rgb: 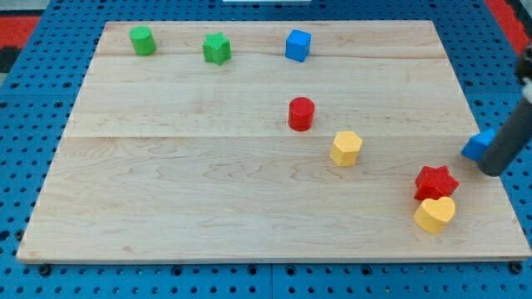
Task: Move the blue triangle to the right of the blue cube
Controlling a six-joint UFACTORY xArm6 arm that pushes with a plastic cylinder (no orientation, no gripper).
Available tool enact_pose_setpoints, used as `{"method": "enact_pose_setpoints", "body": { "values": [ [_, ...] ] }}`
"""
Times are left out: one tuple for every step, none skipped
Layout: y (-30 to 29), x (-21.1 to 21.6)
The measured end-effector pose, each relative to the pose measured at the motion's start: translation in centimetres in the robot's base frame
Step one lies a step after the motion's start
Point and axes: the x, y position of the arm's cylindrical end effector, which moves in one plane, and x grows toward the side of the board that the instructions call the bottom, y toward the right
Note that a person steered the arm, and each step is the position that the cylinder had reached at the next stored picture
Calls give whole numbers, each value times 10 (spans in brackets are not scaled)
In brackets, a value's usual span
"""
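Observation:
The blue triangle [477,145] lies at the board's right edge, partly hidden behind my rod. My tip [493,172] touches its right side, just inside the board's right edge. The blue cube [298,45] stands near the view's top, right of centre, far up and left of the triangle.
A green cylinder [142,40] and a green star [217,48] stand along the top left. A red cylinder [301,114] and a yellow hexagon [346,149] sit mid-board. A red star [435,182] and a yellow heart [435,214] lie at the lower right on the wooden board [166,183].

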Motion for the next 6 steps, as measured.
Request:
{"method": "enact_pose_setpoints", "body": {
  "values": [
    [0, -18],
    [-41, -66],
    [-79, -112],
    [-101, -151],
    [-101, -121],
    [-95, -84]
  ]
}}
